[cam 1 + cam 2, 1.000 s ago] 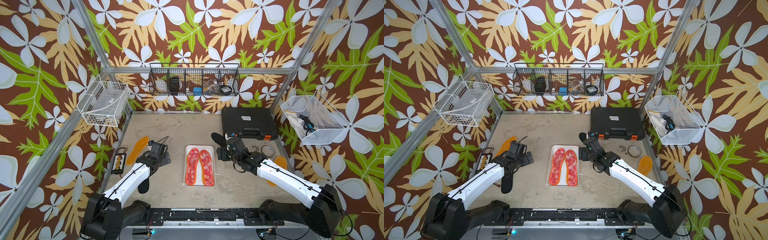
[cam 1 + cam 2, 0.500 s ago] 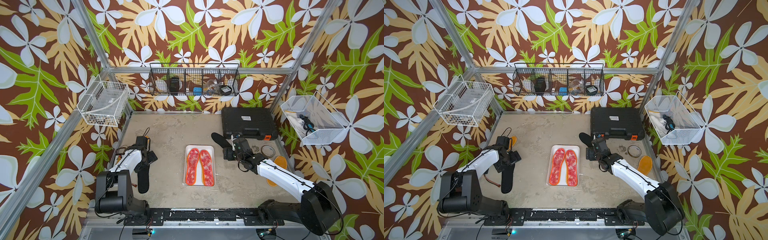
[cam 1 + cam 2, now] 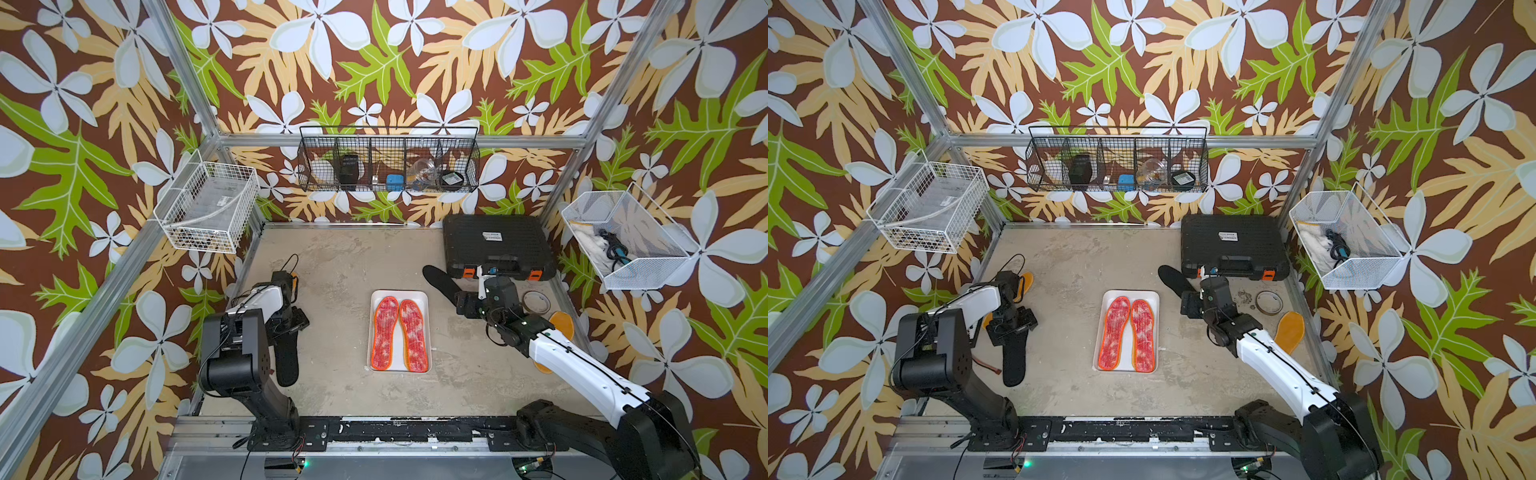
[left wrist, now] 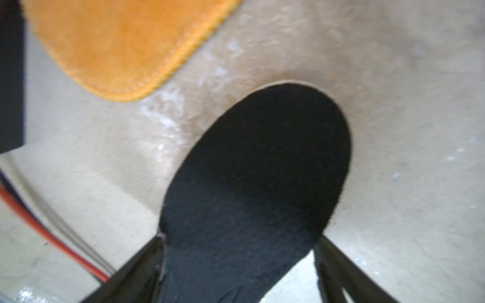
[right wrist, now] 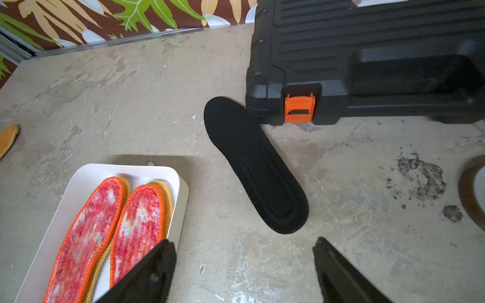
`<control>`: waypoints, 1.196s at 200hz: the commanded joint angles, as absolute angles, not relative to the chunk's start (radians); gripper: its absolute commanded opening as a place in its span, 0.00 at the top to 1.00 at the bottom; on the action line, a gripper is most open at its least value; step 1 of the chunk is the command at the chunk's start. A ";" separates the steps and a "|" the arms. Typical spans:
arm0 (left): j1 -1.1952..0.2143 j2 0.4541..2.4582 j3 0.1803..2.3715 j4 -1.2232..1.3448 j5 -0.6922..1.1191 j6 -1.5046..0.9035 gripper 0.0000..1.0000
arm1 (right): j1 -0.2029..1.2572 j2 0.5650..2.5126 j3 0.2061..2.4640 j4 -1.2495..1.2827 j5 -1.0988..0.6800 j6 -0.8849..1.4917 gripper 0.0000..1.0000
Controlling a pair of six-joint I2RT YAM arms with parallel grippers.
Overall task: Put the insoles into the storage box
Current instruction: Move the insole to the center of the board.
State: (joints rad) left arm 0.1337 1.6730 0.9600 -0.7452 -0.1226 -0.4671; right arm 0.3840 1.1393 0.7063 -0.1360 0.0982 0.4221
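The white storage box [image 3: 415,293] [image 3: 1144,293] [image 5: 168,173] lies mid-floor. Two red-white insoles [image 3: 399,332] [image 5: 89,230] lie in it on top of orange ones [image 5: 168,199]. My left gripper [image 3: 297,326] [image 4: 238,238] straddles a black insole [image 3: 286,357] [image 4: 257,170] lying at the left. One finger touches its edge, and a gap shows at the other. An orange insole [image 4: 118,47] [image 3: 1027,282] lies beside it. My right gripper [image 3: 461,305] [image 5: 244,251] is open and empty, just short of a second black insole [image 3: 438,280] [image 5: 256,165].
A black case [image 3: 494,245] [image 5: 367,60] with orange latches touches the right black insole's tip. A tape ring [image 3: 536,301] and an orange insole [image 3: 561,326] lie by the right wall. Red and grey cables [image 4: 52,236] run near my left gripper. Wire baskets hang on the walls.
My left arm has folded back toward the front left, bringing its gripper down over the left black insole with narrower jaws. The right gripper has edged slightly to the right.
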 commanded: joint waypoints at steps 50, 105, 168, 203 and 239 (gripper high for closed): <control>0.113 1.639 0.910 -0.676 -0.100 -0.438 0.45 | 0.382 1.135 0.708 -0.114 0.074 0.432 0.14; -0.066 1.678 0.945 -0.589 -0.058 -0.524 0.47 | 0.381 1.146 0.716 -0.120 0.080 0.430 0.14; -0.216 1.817 1.186 -0.543 -0.020 -0.599 0.47 | 0.381 1.145 0.715 -0.129 0.115 0.422 0.14; -0.265 1.914 1.386 -0.576 -0.028 -0.597 0.47 | 0.382 1.160 0.721 -0.130 0.111 0.417 0.14; -0.290 1.839 1.440 -0.657 -0.117 -0.413 0.42 | 0.381 1.164 0.726 -0.144 0.132 0.409 0.14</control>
